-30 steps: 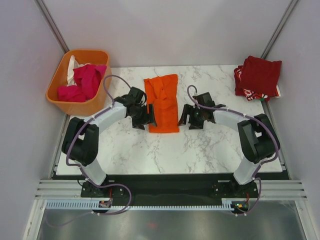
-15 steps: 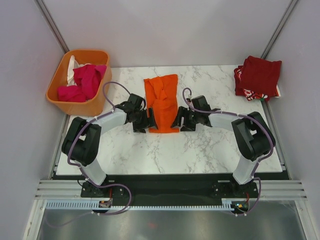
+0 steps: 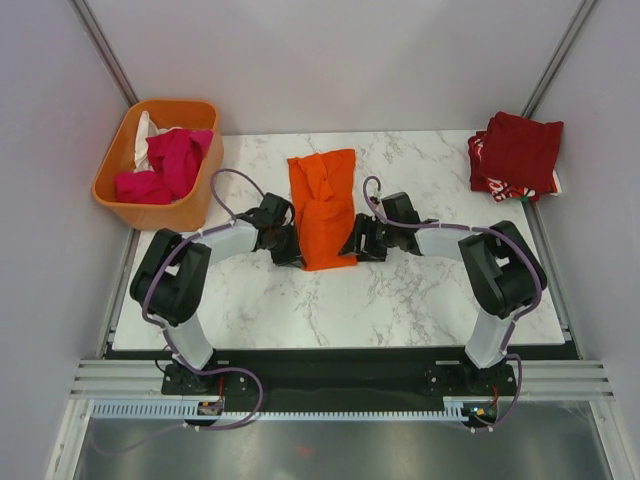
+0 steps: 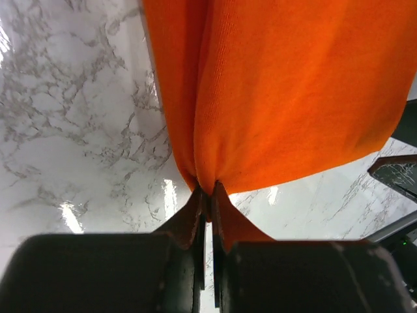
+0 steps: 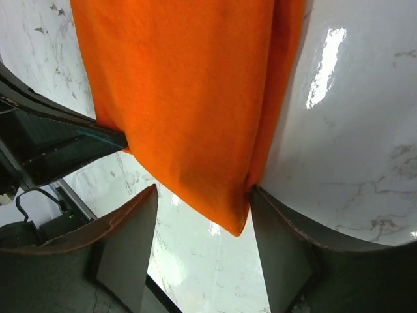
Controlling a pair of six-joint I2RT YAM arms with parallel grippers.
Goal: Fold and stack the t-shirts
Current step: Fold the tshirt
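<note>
A plain orange t-shirt [image 3: 322, 205] lies folded in a long strip in the middle of the table. My left gripper [image 3: 290, 245] is at its near left corner, and the left wrist view shows the gripper [image 4: 207, 189] shut on a pinch of the orange cloth [image 4: 293, 85]. At the near right corner is my right gripper [image 3: 352, 245]. In the right wrist view that gripper [image 5: 203, 190] stands open with the corner of the shirt [image 5: 189, 98] between its fingers, and the right finger [image 5: 280, 241] touches the cloth's edge.
Folded dark red t-shirts [image 3: 518, 148] sit stacked at the far right corner on a red-and-white patterned one [image 3: 508, 188]. An orange plastic basket [image 3: 108, 175] stands off the table's far left, holding magenta shirts [image 3: 172, 160] and a white one [image 3: 146, 130].
The left gripper has come down and the right one has moved inward to the orange shirt's near corners. The left one has shut on its corner. The right one's jaws have narrowed around the other corner.
</note>
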